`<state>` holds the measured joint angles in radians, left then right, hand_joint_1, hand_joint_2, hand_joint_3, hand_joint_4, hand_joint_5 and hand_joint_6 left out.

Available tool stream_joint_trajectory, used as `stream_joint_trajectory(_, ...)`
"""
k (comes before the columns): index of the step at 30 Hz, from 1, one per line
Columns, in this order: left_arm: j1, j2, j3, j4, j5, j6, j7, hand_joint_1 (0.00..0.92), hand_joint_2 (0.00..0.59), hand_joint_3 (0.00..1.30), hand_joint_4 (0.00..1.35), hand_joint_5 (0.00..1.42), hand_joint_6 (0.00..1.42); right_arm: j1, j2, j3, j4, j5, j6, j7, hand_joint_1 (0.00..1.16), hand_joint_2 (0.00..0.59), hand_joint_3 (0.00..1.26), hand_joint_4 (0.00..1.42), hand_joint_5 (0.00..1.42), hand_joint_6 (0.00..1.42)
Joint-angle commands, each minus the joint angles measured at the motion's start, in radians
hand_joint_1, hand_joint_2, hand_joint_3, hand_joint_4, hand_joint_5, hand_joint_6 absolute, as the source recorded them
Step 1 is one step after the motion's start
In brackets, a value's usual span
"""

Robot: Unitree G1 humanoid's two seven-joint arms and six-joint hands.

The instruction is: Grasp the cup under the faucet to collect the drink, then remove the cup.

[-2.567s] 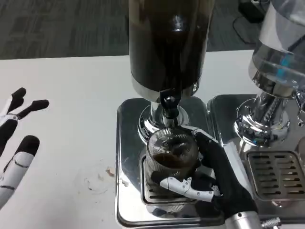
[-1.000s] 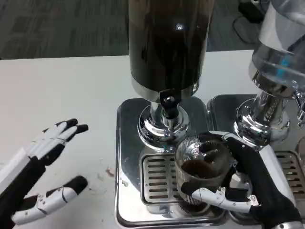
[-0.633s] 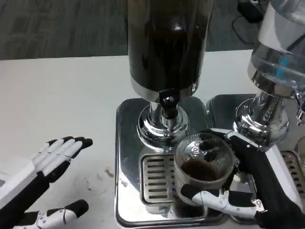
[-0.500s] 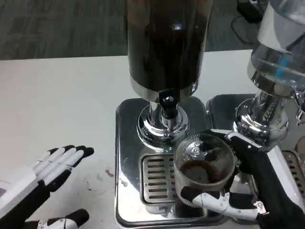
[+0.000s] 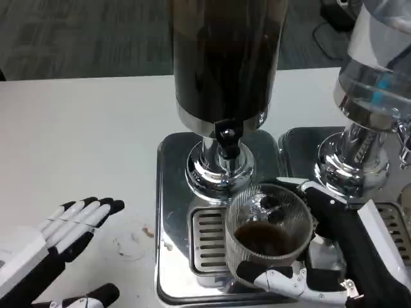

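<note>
Right hand (image 5: 334, 256) holds cup (image 5: 268, 226) upright, mouth up

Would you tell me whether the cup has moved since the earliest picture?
Yes: the cup has come out from under the faucet, toward the tray's front.

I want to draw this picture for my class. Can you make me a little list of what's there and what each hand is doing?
cup: ribbed clear glass cup, dark drink in the bottom, in front of the faucet
right hand: right hand holds the cup, fingers around its side
left hand: left hand open over the white table, holding nothing
dispenser: dark drink dispenser on a shiny drip tray
</note>
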<state>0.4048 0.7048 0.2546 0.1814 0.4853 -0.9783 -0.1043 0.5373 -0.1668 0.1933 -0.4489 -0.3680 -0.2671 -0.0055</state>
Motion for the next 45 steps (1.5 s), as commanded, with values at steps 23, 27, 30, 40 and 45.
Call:
stream_joint_trajectory(23,0.071,-0.024,0.002,-0.102,-0.010,0.091,0.019,0.000,0.251,0.00,0.00,0.00,0.00,0.029,0.006,-0.019,-0.101,0.046,0.008,0.044,0.95,0.156,0.48,0.54,0.78,1.02)
stream_joint_trajectory(27,0.071,-0.023,0.003,-0.096,-0.013,0.093,0.020,0.000,0.252,0.00,0.00,0.00,0.00,0.015,0.004,-0.021,-0.093,0.049,0.008,0.050,0.93,0.162,0.48,0.55,0.79,1.04)
stream_joint_trajectory(30,0.074,-0.023,0.006,-0.102,-0.011,0.093,0.021,0.000,0.253,0.00,0.00,0.00,0.00,0.018,0.004,-0.022,-0.091,0.052,0.006,0.052,0.93,0.162,0.48,0.55,0.79,1.04)
stream_joint_trajectory(40,0.073,-0.020,0.001,-0.094,-0.013,0.089,0.023,0.000,0.255,0.00,0.00,0.00,0.00,0.026,0.010,-0.018,-0.099,0.047,0.008,0.060,0.93,0.162,0.49,0.55,0.80,1.05)
stream_joint_trajectory(45,0.073,-0.019,0.000,-0.093,-0.016,0.089,0.021,0.000,0.255,0.00,0.00,0.00,0.00,0.036,0.016,-0.008,-0.107,0.044,0.019,0.061,0.93,0.162,0.49,0.55,0.80,1.05)
